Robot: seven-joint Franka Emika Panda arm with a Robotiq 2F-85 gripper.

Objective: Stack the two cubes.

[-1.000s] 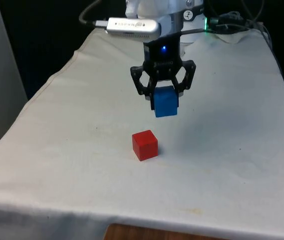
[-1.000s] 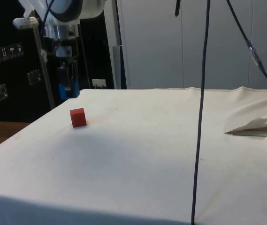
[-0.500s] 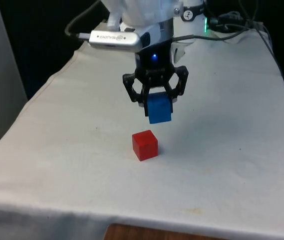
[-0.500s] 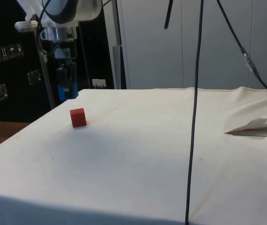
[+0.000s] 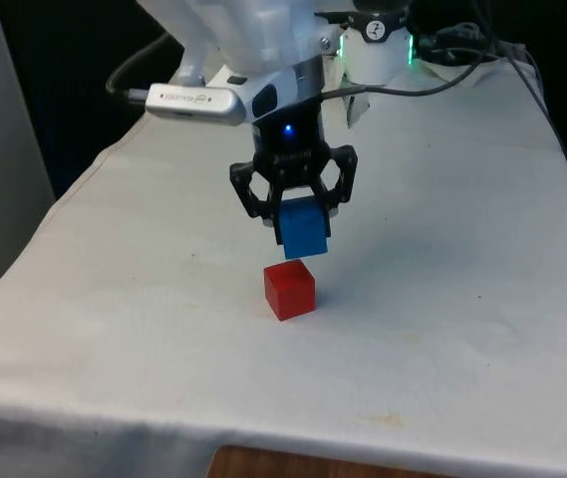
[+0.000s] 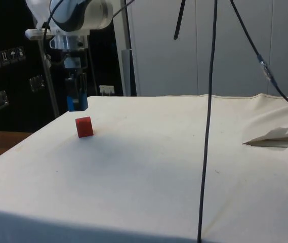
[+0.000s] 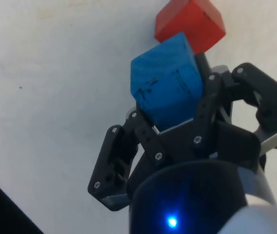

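The claw [image 5: 299, 211] is clamped on the blue cube [image 5: 304, 229], its two black fingers [image 7: 143, 134] pressed against opposite faces, and it holds the cube in the air, clear of the surface [image 5: 442, 299]. In the wrist view the blue cube [image 7: 167, 87] sits between the fingers with dark scuff marks on its upper face. Just below it, the red cube [image 5: 290, 289] rests on the white cloth, and there is a small gap between the two. In the front view the blue cube hangs a little towards the front view's right of the red one's centre. In the side view the blue cube [image 6: 77, 103] hangs just above the red cube [image 6: 84, 127], slightly off to one side. A thin black cable [image 6: 208, 121] hangs down across the side view.
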